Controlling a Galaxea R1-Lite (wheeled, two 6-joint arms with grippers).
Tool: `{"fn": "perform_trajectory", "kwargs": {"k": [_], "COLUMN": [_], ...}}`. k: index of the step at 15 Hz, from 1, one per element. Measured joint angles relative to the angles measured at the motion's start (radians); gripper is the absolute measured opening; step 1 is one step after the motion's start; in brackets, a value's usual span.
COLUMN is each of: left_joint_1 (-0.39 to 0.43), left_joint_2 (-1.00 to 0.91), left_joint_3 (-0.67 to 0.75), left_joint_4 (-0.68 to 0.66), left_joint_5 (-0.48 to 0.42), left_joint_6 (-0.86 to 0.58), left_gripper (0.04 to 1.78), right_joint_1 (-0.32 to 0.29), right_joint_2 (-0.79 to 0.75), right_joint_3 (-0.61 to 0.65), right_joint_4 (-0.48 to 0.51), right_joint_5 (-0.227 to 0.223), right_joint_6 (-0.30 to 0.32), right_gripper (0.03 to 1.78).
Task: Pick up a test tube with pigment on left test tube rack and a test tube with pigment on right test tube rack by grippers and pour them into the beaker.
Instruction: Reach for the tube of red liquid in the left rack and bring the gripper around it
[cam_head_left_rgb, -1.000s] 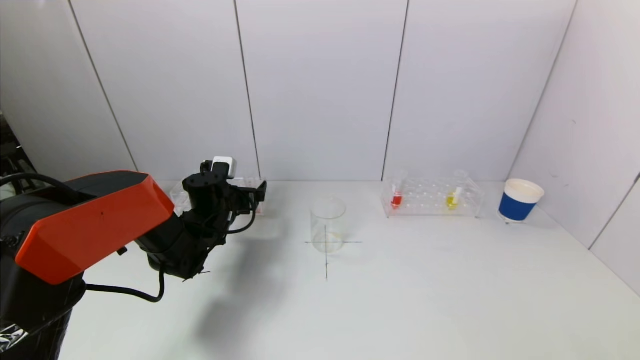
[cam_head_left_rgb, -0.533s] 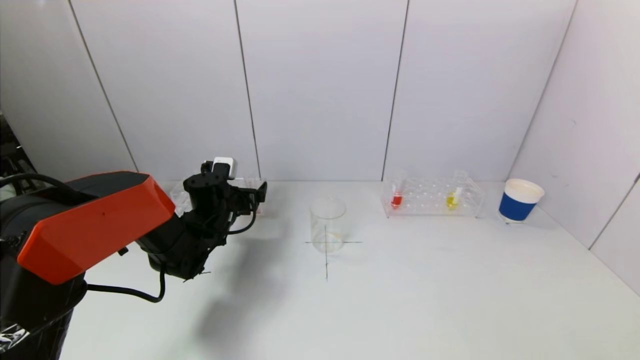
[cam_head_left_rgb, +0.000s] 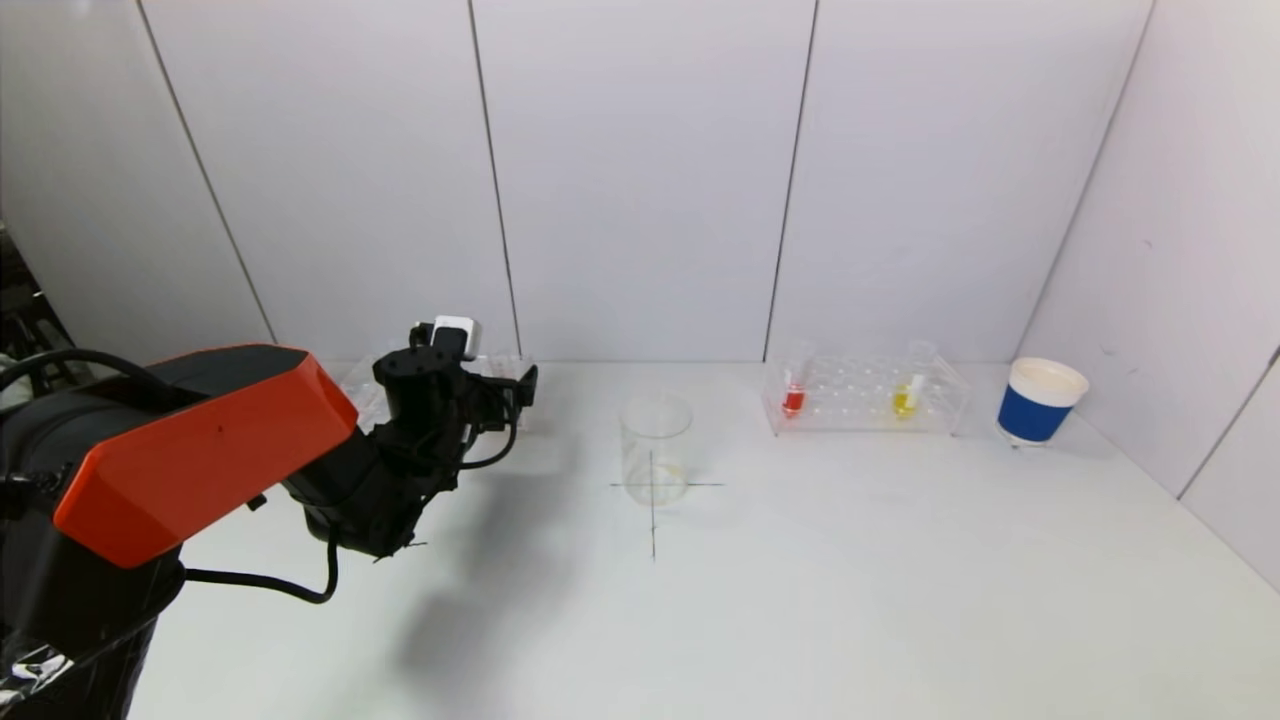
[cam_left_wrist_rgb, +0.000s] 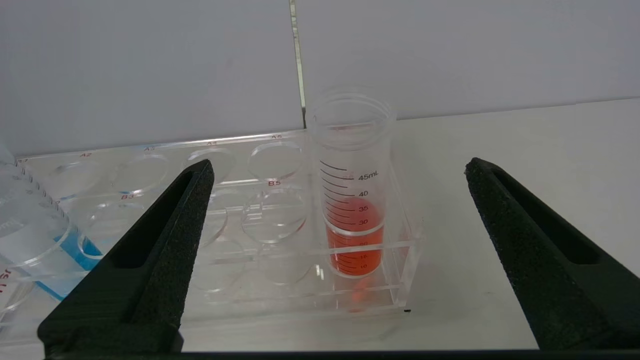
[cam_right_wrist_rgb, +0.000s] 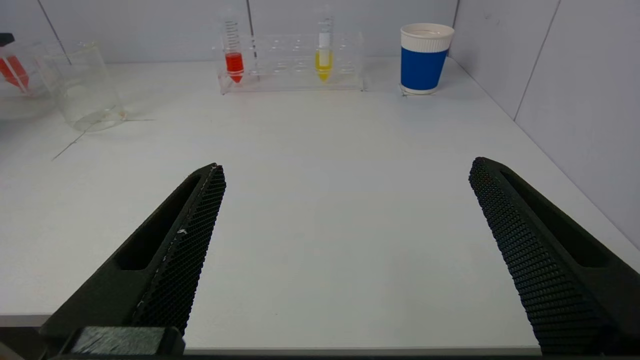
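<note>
The left gripper (cam_left_wrist_rgb: 337, 260) hangs low over the white table (cam_head_left_rgb: 800, 580) with its jaws spread wide apart and nothing between them but air. Straight ahead of it, just beyond the fingertips (cam_left_wrist_rgb: 200, 172), stands the left test tube rack (cam_left_wrist_rgb: 250, 225), a clear plastic block set against the foot of the pale panelled wall (cam_head_left_rgb: 640, 180). The tube of orange-red pigment (cam_left_wrist_rgb: 352, 210) sits upright in the rack's end hole, centred in the gap between the open jaws but not touched by them. A second tube with blue liquid (cam_left_wrist_rgb: 35, 240) leans in the rack off to one side of the gripper.

The right gripper (cam_right_wrist_rgb: 345, 255) hangs well above the table near the table's front edge, its jaws likewise wide apart and empty. Well ahead of it, by the back wall, is the right test tube rack (cam_right_wrist_rgb: 292, 62) with a red tube (cam_right_wrist_rgb: 234, 60) and a yellow tube (cam_right_wrist_rgb: 324, 57) standing in it. A blue paper cup (cam_right_wrist_rgb: 424, 60) stands just beside that rack, near the side wall.

The clear beaker (cam_head_left_rgb: 656, 448) stands between the two racks, on a cross mark (cam_head_left_rgb: 652, 500) drawn on the table.
</note>
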Motion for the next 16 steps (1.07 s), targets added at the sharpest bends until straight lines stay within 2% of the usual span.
{"fn": "perform_trajectory", "kwargs": {"k": [16], "left_joint_1": [-0.001], "left_joint_2": [0.043], "left_joint_3": [-0.092], "left_joint_4": [0.037], "left_joint_5": [0.001], "left_joint_6": [0.003], "left_gripper": [1.76], "right_joint_1": [0.0], "right_joint_2": [0.0], "right_joint_3": [0.0], "right_joint_4": [0.0], "right_joint_5": [0.0], "right_joint_6": [0.0], "right_gripper": [1.77]}}
